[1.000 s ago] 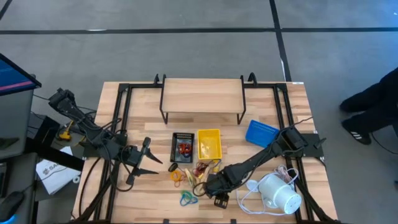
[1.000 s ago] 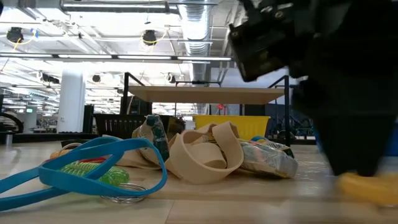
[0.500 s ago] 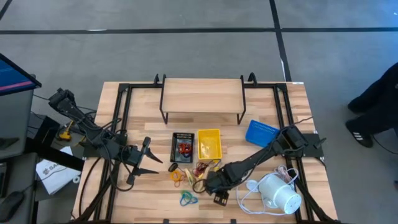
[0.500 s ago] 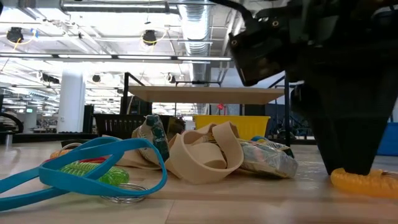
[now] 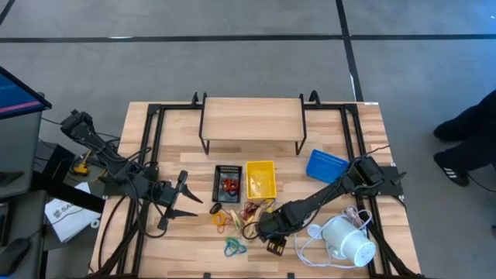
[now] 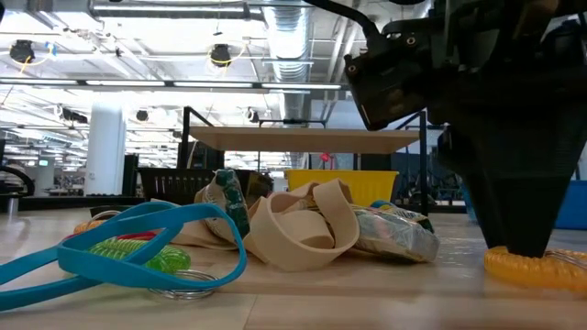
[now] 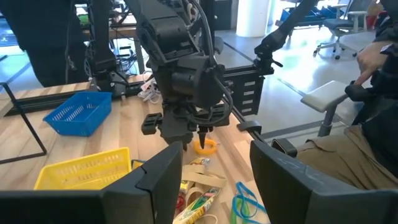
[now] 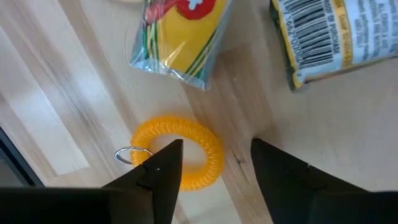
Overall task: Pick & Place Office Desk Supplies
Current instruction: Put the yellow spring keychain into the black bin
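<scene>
Right gripper (image 8: 211, 171) down over yellow coil ring (image 8: 180, 151) near yellow tray (image 5: 260, 179), fingers apart astride it, nothing gripped.

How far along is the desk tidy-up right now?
Early. A few red items sit in the black mesh tray. The right gripper is down over the yellow coil ring, fingers astride it, not yet shut. The left gripper waits open. The blue band and the pile remain on the table.

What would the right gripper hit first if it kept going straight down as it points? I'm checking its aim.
Probably the yellow coil ring: the right gripper points down at it with one finger over its loop, the other beside it.
</scene>
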`<state>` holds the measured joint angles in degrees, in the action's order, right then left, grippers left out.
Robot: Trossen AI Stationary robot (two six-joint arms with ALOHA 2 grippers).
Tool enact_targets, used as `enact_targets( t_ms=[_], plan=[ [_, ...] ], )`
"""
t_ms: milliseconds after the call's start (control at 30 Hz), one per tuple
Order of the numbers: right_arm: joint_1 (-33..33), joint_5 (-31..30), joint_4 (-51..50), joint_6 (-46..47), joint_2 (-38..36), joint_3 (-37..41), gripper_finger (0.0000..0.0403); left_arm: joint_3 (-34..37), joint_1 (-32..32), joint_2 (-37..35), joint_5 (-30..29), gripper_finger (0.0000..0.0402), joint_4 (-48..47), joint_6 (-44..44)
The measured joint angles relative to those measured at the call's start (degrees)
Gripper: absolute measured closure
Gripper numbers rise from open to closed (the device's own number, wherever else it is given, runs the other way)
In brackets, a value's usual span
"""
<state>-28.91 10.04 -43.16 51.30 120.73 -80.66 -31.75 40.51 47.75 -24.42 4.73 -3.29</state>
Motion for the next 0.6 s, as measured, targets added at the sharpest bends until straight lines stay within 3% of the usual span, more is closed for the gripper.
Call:
enact_targets(
  t_ms=[233,333,433,600],
  plan=[
    [0.00,-0.93,-0.29,2.00,0.00,0.11,0.0252,0.00,0.00,0.00,0.03,0.0220,0.00,0.00],
    [0.00,-0.94,-0.83,2.41,0.00,0.17,0.0299,0.00,0.00,0.00,0.04,0.0220,-0.01,-0.02],
    [0.15,-1.27,-1.87,3.65,0.00,0.22,0.0376,0.00,0.00,0.00,0.04,0.0220,0.01,-0.02],
    [0.62,-1.78,-3.78,2.46,-1.14,-2.25,0.0397,0.02,-0.04,0.00,-0.15,0.0220,1.52,-0.58]
  ],
)
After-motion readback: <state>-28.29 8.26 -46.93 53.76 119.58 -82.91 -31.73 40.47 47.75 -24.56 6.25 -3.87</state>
